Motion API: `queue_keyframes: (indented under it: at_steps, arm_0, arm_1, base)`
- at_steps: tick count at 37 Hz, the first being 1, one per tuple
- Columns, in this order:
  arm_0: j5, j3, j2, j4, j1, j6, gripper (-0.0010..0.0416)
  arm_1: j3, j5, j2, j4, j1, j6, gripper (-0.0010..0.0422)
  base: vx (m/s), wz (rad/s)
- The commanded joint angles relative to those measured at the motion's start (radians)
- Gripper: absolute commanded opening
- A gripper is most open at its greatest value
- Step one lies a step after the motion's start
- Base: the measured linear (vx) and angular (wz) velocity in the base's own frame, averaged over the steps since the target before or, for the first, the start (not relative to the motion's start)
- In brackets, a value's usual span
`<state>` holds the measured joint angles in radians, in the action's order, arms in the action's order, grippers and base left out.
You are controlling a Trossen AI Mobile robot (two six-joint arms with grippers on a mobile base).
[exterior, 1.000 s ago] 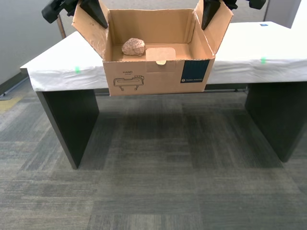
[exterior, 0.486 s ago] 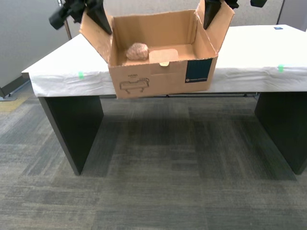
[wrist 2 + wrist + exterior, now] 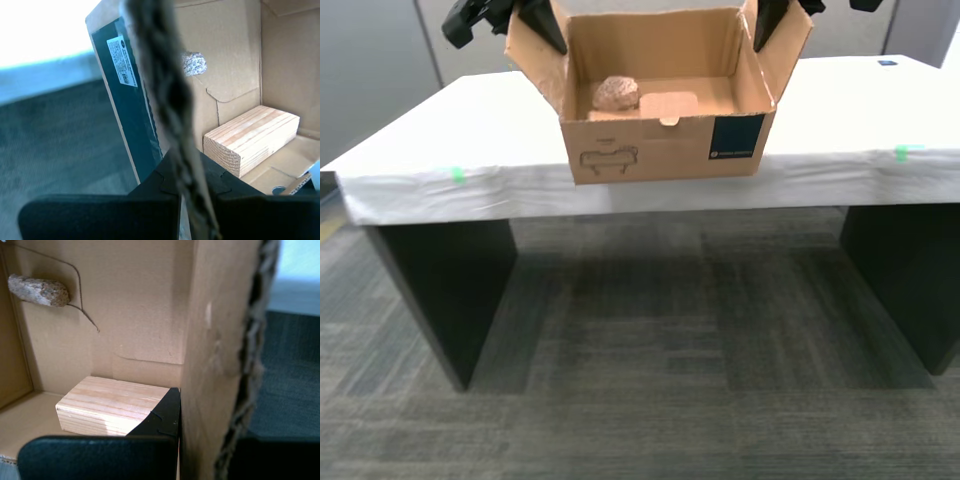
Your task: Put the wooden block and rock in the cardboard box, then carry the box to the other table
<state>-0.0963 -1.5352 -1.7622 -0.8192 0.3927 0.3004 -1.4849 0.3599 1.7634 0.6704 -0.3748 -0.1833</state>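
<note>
While the cardboard box (image 3: 665, 150) is held by its flaps, pinched by my first gripper (image 3: 175, 440) and my second gripper (image 3: 192, 192), a flap could tear or slip. The box could then be dropped short of the other table's (image 3: 470, 135) front edge, spilling the rock (image 3: 617, 93) and wooden block (image 3: 250, 139).

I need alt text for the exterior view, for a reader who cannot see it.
A cardboard box, held by its two side flaps by black grippers, is at the front edge of a white-clothed table. A rock lies inside the box. Below is grey carpet.
</note>
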Motion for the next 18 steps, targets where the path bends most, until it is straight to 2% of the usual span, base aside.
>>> queue_keyframes:
  at_steps: [1, 6, 12, 18]
  arm_0:
    - [-0.018, -0.003, -0.01, 0.032, -0.032, -0.031, -0.0001]
    - [-0.084, -0.005, -0.042, 0.054, -0.065, -0.064, -0.0001]
    - [-0.096, -0.005, -0.083, 0.107, -0.066, -0.092, -0.0001]
    - [-0.097, -0.005, -0.097, 0.114, -0.066, -0.097, -0.0001]
  arm_1:
    - [-0.015, -0.015, -0.001, -0.006, -0.001, -0.017, -0.0001]
    - [-0.029, -0.026, -0.001, -0.008, -0.001, -0.031, -0.0001]
    - [-0.037, -0.044, -0.001, -0.008, -0.001, -0.039, -0.0001]
    - [-0.033, -0.097, -0.001, 0.019, 0.0, -0.032, -0.0001]
  base:
    - [0.136, -0.316]
    - [0.135, -0.203]
    - [0.137, -0.144]
    - [0.138, -0.018]
